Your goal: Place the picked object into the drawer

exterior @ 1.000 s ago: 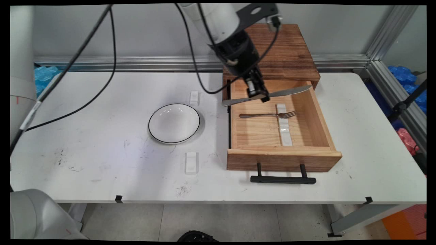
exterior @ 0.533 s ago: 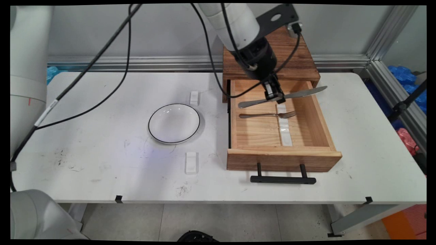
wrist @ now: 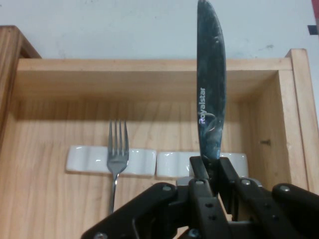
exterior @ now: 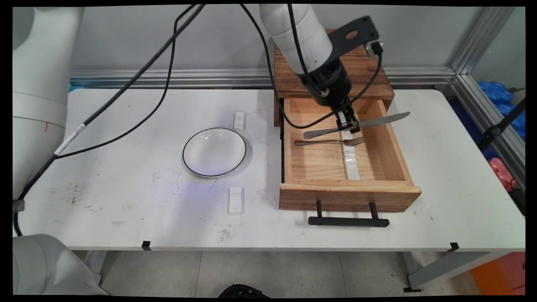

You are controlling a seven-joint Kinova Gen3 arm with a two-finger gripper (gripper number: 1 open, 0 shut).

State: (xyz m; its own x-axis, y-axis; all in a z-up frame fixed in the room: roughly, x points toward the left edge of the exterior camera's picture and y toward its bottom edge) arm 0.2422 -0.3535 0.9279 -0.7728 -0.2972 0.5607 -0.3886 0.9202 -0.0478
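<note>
Inside the open drawer (exterior: 392, 142), the fork (exterior: 331, 141) lies crosswise with its tines on a white rest (exterior: 349, 155) that runs front to back; bare wood floor shows nearer the drawer's front on either side of that rest. The knife (exterior: 356, 125) hangs across the drawer's rear half, its blade reaching over the right wall. The wooden cabinet (exterior: 335, 71) closes off the back. On the tabletop (exterior: 126, 176), a bowl (exterior: 214, 152) and two small white rests (exterior: 235, 200) sit left of the drawer, with open surface beyond them.
</note>
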